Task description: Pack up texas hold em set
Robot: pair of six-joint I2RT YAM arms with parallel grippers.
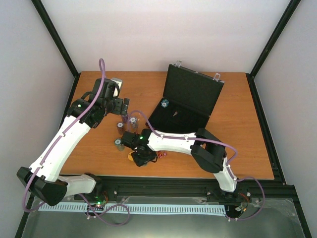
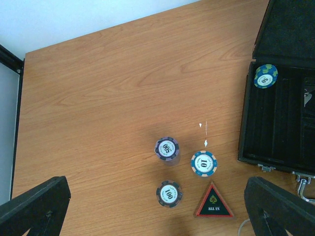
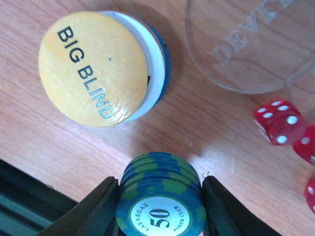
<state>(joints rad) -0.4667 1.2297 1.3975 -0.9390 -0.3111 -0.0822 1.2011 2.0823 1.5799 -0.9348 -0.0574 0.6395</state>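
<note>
Hiding under its own wrist in the top view, the right pincer (image 3: 160,186) shows well only in its own camera: both fingers press the sides of a blue-green chip stack (image 3: 161,209) marked 50, so it is closed on that stack. Whether the stack rests on the bench (image 1: 247,144) or is lifted, I cannot tell. The picture edge cuts off a clear round plate (image 3: 251,44), its engraved letters only partly readable, and two of the three red dice (image 3: 279,122) beside it. The left pincer (image 1: 123,105) hangs wide open with nothing between its fingers, over the left part of the bench.

The black case (image 1: 183,121) lies open right of the middle, toward the far side, lid (image 1: 195,89) raised, dark lining inside, silver clasps (image 1: 217,76) on its rim. A second blue-green stack (image 2: 266,75) stands in its far left corner. Left of the case stand a purple stack (image 2: 167,149) marked 500, a blue stack (image 2: 204,163) marked 10 and a dark stack (image 2: 169,193) marked 100, apart from one another; a flat black triangle (image 2: 213,202) with red edge reads ALL IN. The orange disc (image 3: 93,69), printed BIG BLIND, lies on a white disc (image 3: 153,86) and a blue disc (image 3: 166,64).

The bench is smooth orange-brown wood grain. Pale plain walls (image 1: 163,34) and black frame posts (image 1: 55,37) surround it.
</note>
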